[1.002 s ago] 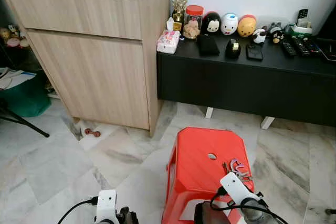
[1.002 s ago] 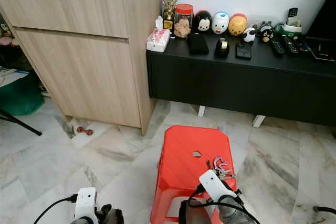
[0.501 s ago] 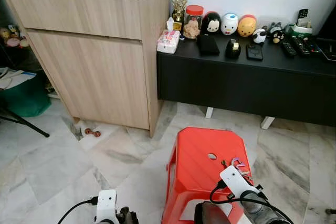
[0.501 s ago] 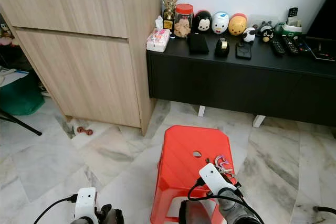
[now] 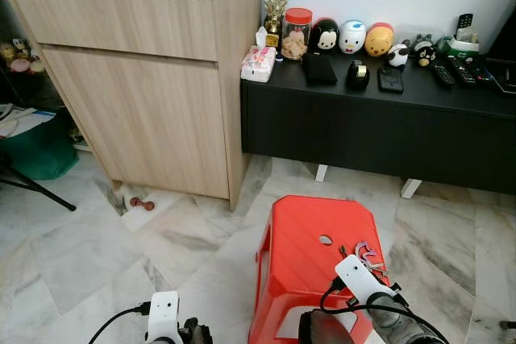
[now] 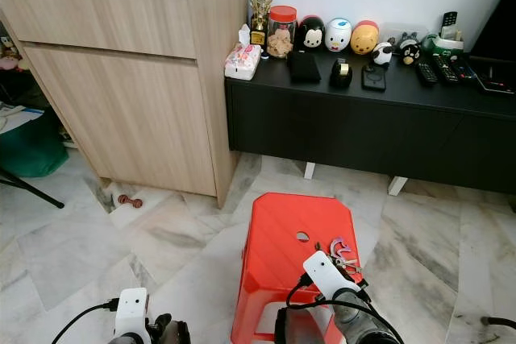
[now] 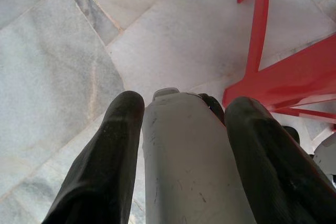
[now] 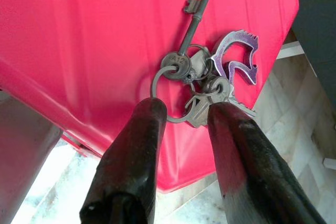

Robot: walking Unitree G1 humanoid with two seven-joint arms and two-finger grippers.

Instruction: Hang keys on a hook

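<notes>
A bunch of keys (image 8: 210, 72), with a long old-style key, a wire ring and a purple metal charm, lies on the right part of a red plastic stool's top (image 5: 306, 231). In the head views the keys (image 5: 368, 254) peek out just beyond my right wrist. My right gripper (image 8: 186, 111) hangs low over them, open. Its two black fingers (image 8: 142, 145) straddle the near side of the ring and a small flat key. My left gripper (image 7: 178, 108) hangs low to the left of the stool above the marble floor. It is open, with a grey part of my own body between its fingers.
A tall wooden cabinet (image 5: 137, 70) stands at the back left. A low black console (image 5: 379, 126) along the wall carries toys, jars and remotes. A small brown object (image 5: 142, 204) lies on the floor by the cabinet. A green tub (image 5: 36, 151) sits at far left.
My right wrist has edged slightly forward and to the left over the stool. The keys lie in the same spot. The left arm has not moved.
</notes>
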